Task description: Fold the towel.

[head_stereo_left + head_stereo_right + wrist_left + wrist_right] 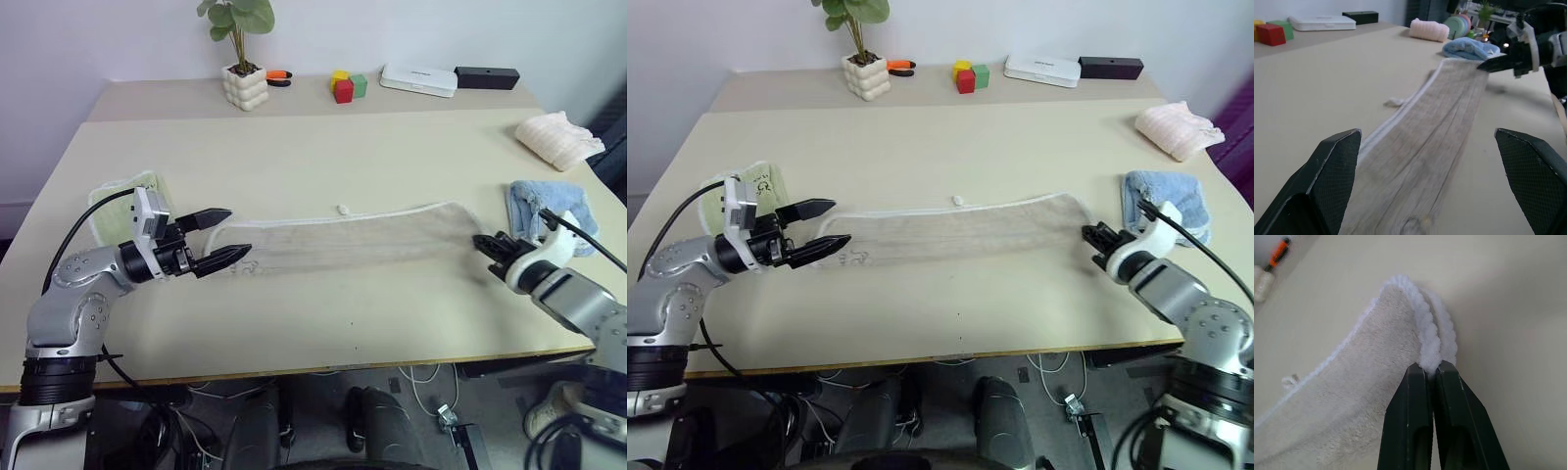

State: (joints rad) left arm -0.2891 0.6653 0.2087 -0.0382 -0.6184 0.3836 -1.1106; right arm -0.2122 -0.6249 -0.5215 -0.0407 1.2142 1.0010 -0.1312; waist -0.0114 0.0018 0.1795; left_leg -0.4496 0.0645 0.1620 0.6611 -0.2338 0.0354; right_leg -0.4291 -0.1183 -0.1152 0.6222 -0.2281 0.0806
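Observation:
The towel [353, 240] lies across the table as a long beige strip with white corded edging and a small white loop [343, 209] at its far edge. My left gripper [238, 231] is open at the strip's left end, one finger on each side of the cloth's width, as the left wrist view shows [1426, 132]. My right gripper [480, 242] is at the right end, shut on the towel's corded edge [1427, 345]; in the right wrist view its fingers [1410, 396] are pressed together with the cord pinched at their tips.
A light blue towel [549, 206] lies just behind my right gripper. A small green folded towel [120, 201] sits behind my left arm. A pale rolled cloth [558, 139] is at the far right. A potted plant [245, 86], coloured blocks [345, 86], a white box [418, 79] and a black box [487, 76] line the back edge.

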